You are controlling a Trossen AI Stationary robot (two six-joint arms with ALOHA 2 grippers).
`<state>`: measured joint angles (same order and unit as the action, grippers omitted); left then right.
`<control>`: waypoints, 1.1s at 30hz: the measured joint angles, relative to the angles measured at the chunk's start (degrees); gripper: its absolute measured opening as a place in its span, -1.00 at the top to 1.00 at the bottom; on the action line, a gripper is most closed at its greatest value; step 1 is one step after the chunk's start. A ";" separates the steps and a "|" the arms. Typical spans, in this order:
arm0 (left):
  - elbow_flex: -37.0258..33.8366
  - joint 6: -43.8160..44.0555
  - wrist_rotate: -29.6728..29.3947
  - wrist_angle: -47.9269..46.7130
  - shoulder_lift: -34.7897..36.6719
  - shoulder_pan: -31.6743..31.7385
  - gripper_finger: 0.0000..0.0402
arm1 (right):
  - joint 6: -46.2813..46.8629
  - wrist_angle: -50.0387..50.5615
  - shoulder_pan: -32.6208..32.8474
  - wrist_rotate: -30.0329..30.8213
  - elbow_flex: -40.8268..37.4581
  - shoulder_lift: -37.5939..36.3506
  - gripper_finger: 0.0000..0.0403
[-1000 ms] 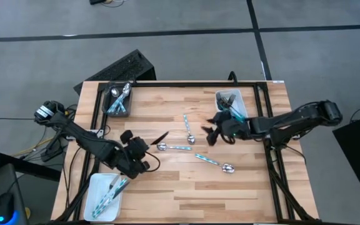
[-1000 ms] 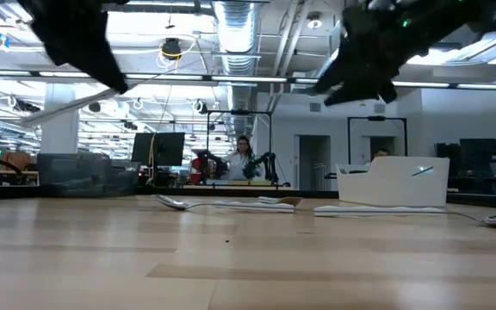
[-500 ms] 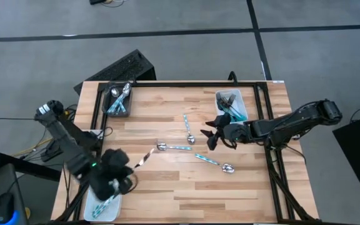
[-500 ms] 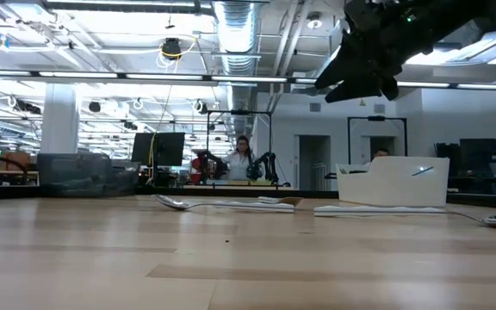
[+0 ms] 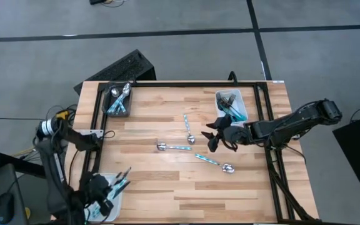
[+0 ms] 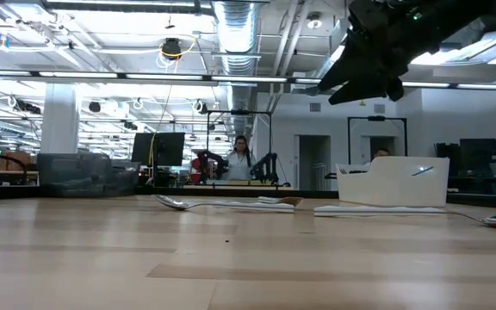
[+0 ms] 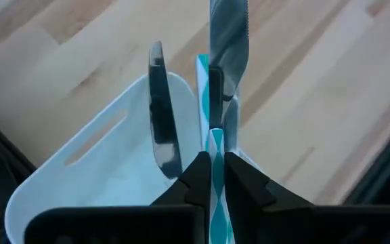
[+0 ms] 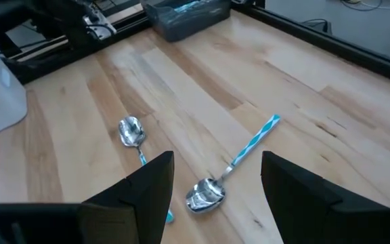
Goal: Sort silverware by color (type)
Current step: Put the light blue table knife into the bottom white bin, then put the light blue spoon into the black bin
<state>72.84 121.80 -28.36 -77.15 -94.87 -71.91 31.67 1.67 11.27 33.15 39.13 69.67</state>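
Note:
My left gripper [image 5: 107,188] is over the white tray [image 5: 95,211] at the table's near left corner, shut on a teal-handled knife [image 7: 227,41]. Another knife [image 7: 161,118] lies in that tray [image 7: 80,169]. My right gripper [image 5: 214,134] is open and empty above the table's right half, and also shows in the low view [image 6: 364,65]. Three teal-handled spoons lie flat on the wood: one [image 5: 188,128] just left of it, one [image 5: 172,147] at mid table, one [image 5: 216,164] nearer. The right wrist view shows two of them [image 8: 133,132] [image 8: 212,190] beyond the open fingers. My left gripper pinches the knife's teal handle [image 7: 215,146] between its two fingers, which lie along the knife. The blade [image 7: 229,61] sticks out past the fingertips, over the tray's far rim. I cannot tell whether the knife touches the tray.
A dark grey bin [image 5: 119,100] with silverware stands at the far left. A white tray [image 5: 232,105] with silverware stands at the far right, just beyond my right gripper. Black frame rails run along the table's left and right edges. Bare wood lies at the near middle.
My left gripper has carried the knife from left of mid table toward the near left corner, and now holds it over the white tray there. My right gripper has stayed open and nearly in place.

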 joint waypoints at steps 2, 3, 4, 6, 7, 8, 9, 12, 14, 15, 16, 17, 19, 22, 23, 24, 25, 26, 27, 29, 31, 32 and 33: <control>0.00 -0.09 0.84 -0.02 -1.41 0.16 0.91 | 0.53 0.02 0.04 -0.04 0.00 0.00 -0.21; 0.00 -0.43 1.19 -0.10 -1.98 0.19 0.91 | 1.05 0.02 0.04 -0.05 0.00 0.00 -0.21; 0.00 -0.62 1.76 -0.43 -2.40 0.21 0.90 | 1.28 0.02 0.04 -0.05 0.00 0.00 -0.21; 0.00 -0.68 3.98 -1.30 -2.93 -0.12 0.87 | 1.43 0.01 0.04 -0.08 0.00 0.00 -0.21; 0.00 -0.64 4.83 -1.52 -3.12 -0.30 0.86 | 1.70 0.04 0.02 -0.10 0.00 0.00 -0.21; -0.04 -0.65 5.51 -1.69 -3.19 -0.43 0.85 | 2.15 0.02 0.02 -0.17 0.00 0.00 -0.21; -0.04 -0.66 5.72 -1.82 -3.25 -0.48 0.83 | 2.41 0.04 0.02 -0.36 0.00 0.00 -0.21; -0.04 -0.71 5.21 -1.83 -3.37 -0.46 0.76 | 2.52 0.06 0.02 -1.96 0.00 0.00 -0.21; -0.04 -0.84 5.09 -1.87 -3.37 0.05 0.69 | 2.54 0.06 0.02 -2.88 0.00 0.00 -0.21; -0.04 -0.86 5.09 -1.88 -3.37 0.30 0.65 | 2.53 0.09 0.02 -3.20 0.00 0.00 -0.21; -0.04 -0.88 5.07 -1.88 -3.37 0.56 0.60 | 2.54 0.14 0.02 -3.28 0.00 0.00 -0.21; -0.04 -1.14 4.99 -1.93 -3.37 0.81 0.56 | 2.54 0.36 0.02 -3.33 0.00 0.00 -0.21; -0.04 -1.98 4.85 -2.22 -3.37 1.66 0.46 | 2.54 1.47 0.02 -3.57 0.00 0.00 -0.21; -0.08 -3.21 2.44 -5.18 -3.23 3.28 0.33 | 2.68 2.92 0.01 -6.38 0.00 0.00 -0.21; -0.09 -4.42 0.68 -6.04 -3.00 3.99 0.29 | 2.91 3.33 0.02 -7.59 0.00 0.00 -0.21; -0.09 -6.49 -1.81 -6.63 -2.66 4.81 0.27 | 3.18 3.53 0.07 -8.33 0.00 0.23 -0.21; -0.09 -9.78 -5.21 -6.78 -2.10 5.80 0.25 | 3.42 3.41 0.21 -8.62 0.00 0.89 -0.21; -0.09 -14.19 -8.96 -6.55 -1.37 7.03 0.24 | 3.70 3.31 0.42 -8.66 0.00 1.57 -0.21; -0.09 -18.66 -12.01 -5.99 -0.45 8.58 0.23 | 3.92 3.50 0.52 -8.68 -0.01 2.31 -0.21; -0.09 -27.22 -14.90 -4.32 1.90 12.89 0.23 | 4.99 2.31 0.55 -8.64 -0.06 4.17 -0.21; -0.09 -37.02 -15.84 -1.99 3.89 17.83 0.23 | 7.07 0.68 0.02 -8.65 0.02 6.90 -0.21; -0.09 -42.53 -16.26 -0.44 4.56 20.27 0.23 | 7.73 0.11 -0.33 -8.66 -0.01 8.51 -0.21; -0.09 -47.78 -16.65 1.13 5.03 22.55 0.23 | 8.20 -1.01 -0.72 -8.64 -0.03 10.19 -0.21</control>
<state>72.75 74.02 -45.01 -76.02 -89.84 -49.36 39.88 0.67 10.55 24.51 39.11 79.86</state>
